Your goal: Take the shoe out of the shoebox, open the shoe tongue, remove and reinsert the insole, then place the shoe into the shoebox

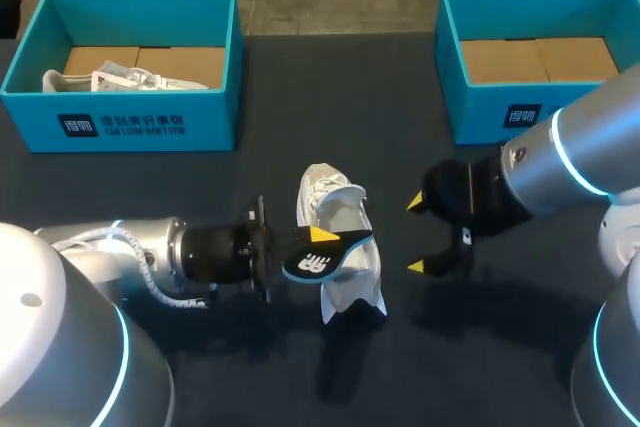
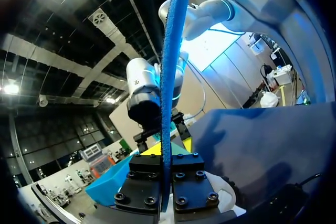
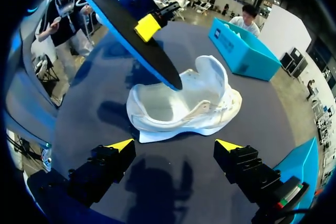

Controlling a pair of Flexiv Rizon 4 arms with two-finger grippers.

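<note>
Head view looks down from behind, sharing the shoe (image 1: 340,209) with the nearer right wrist view.

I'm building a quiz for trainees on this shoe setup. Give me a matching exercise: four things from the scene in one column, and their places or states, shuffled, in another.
Column one
1. insole
2. right claw
3. left shoebox
4. right shoebox

Column two
A. holds a white shoe
B. open, beside the shoe on the table
C. shows only cardboard inside
D. pinched in the left claw

Pairs: 1-D, 2-B, 3-A, 4-C
</note>
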